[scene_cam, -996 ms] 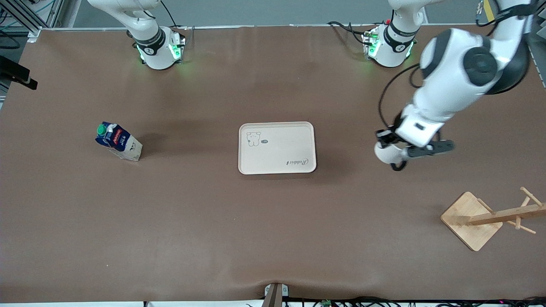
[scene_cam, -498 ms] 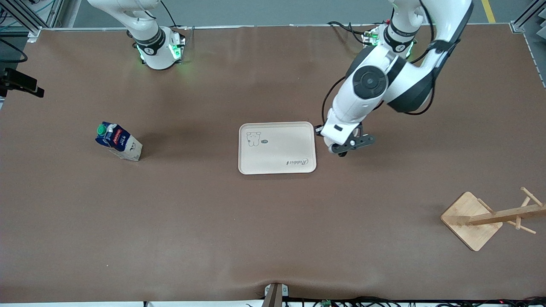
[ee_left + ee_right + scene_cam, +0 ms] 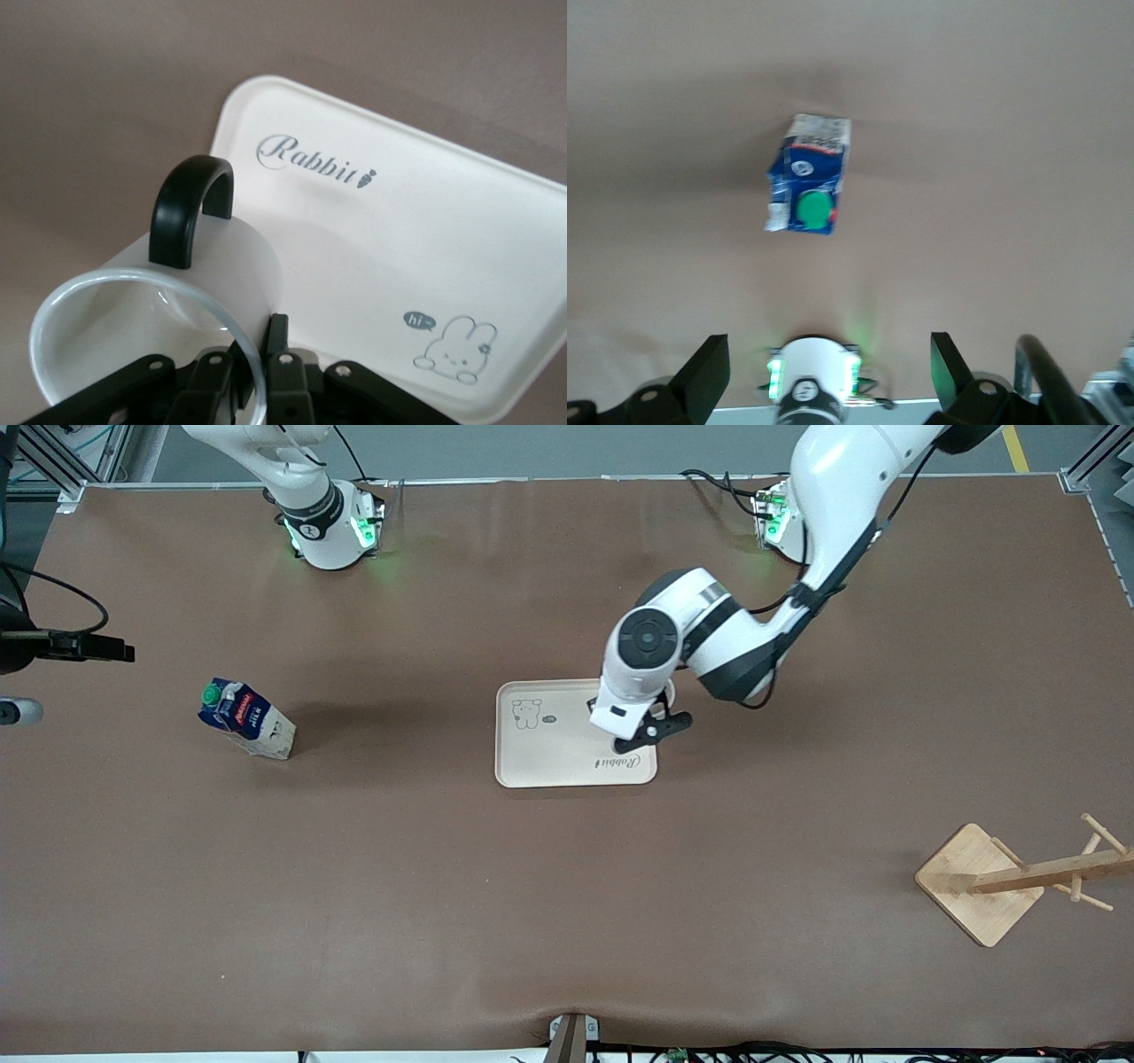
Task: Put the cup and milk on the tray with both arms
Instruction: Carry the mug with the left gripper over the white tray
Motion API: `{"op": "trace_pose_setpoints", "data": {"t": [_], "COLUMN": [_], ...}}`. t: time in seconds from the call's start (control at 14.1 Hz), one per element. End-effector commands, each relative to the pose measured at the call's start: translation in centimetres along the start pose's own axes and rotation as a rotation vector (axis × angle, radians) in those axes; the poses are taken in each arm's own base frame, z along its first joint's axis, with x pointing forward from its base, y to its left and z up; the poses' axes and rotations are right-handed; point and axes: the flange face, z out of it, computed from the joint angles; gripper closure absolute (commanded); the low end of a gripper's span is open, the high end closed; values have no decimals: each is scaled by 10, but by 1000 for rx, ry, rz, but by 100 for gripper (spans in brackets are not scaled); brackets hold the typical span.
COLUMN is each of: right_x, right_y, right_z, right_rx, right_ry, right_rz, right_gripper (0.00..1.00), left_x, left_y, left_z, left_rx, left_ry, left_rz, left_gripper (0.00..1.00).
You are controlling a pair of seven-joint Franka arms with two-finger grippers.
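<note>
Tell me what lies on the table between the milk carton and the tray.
Nothing: in the front view only bare brown table runs from the milk to the tray.

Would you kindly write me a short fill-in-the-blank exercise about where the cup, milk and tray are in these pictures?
1. The left gripper holds the cup over the ____.
2. The milk stands on the table, toward the ____ arm's end.
3. The cap of the milk is coloured ____.
4. The right gripper hangs short of the milk with its fingers ____.

Missing words: tray; right; green; open
</note>
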Motion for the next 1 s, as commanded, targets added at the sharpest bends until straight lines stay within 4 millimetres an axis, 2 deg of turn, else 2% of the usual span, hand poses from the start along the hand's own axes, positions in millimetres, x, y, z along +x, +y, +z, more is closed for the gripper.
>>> {"op": "trace_pose_setpoints", "data": {"t": [0.0,0.14,0.21,0.36,0.5,0.57,0.64,0.71,0.85,0.92], "right_x": [20,19,20,24,37,46,48,49,50,51], "right_y": [-3,27,31,24,25,23,19,15,8,7], "right_z": [-6,10,17,35,61,71,75,75,88,94], "right_rx": [-72,-12,-1,1,13,29,49,63,67,71], "right_ry": [-31,-55,-71,-109,-144,-152,-158,-157,-186,-190], "right_rz": [-63,-23,-16,-27,-22,-6,16,39,53,55], "right_gripper": [0,0,0,0,0,0,0,0,0,0], "left_x": [3,-4,-7,-12,-10,-10,-9,-7,-2,2], "left_y": [13,16,18,22,24,24,24,23,22,21], "left_z": [21,31,36,42,46,48,48,47,36,24], "left_rx": [32,42,47,51,38,36,37,37,34,24], "left_ry": [19,9,12,36,37,36,36,43,98,116], "left_rz": [-24,-15,-6,13,-16,-28,-34,-41,-24,-28], "left_gripper": [100,100,100,100,100,94,57,1,0,0]}}
